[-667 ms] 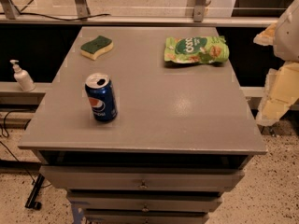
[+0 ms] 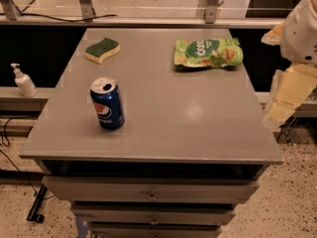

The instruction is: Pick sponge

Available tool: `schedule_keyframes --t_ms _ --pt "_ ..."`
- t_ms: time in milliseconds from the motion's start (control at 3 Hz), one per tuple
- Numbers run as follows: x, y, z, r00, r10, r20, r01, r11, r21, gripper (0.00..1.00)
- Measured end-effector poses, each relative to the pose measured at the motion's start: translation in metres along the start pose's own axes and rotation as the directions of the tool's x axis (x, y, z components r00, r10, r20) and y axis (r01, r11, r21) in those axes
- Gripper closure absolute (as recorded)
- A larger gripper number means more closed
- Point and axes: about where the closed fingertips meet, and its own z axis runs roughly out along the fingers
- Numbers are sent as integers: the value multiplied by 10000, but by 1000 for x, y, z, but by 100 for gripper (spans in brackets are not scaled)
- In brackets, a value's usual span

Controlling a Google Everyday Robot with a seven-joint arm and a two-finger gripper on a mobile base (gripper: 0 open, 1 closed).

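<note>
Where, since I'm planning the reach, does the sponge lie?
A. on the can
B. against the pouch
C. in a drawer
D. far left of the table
D: the sponge sits at the table's far left, beyond the can and apart from the pouch; the hand is off the table's right edge.

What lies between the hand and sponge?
Camera view: only bare table from the hand, off its right edge, to the sponge; the pouch lies just beyond.

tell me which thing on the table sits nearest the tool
The green snack pouch, far right; the tool hangs just past the right edge of the table. The sponge and blue can are over on the left.
</note>
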Motion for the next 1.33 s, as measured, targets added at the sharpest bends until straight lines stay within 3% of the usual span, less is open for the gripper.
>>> schedule_keyframes --t_ms 333,667,1000,1333 --pt "-33 -20 21 9968 -482 632 472 9987 165 0" --pt "-91 -45 51 9771 -1113 1811 1082 9938 272 0" --pt "-157 -73 82 9343 -1592 3189 1560 9871 357 0" --pt "-161 -76 86 9322 -1594 3249 1525 9872 467 0"
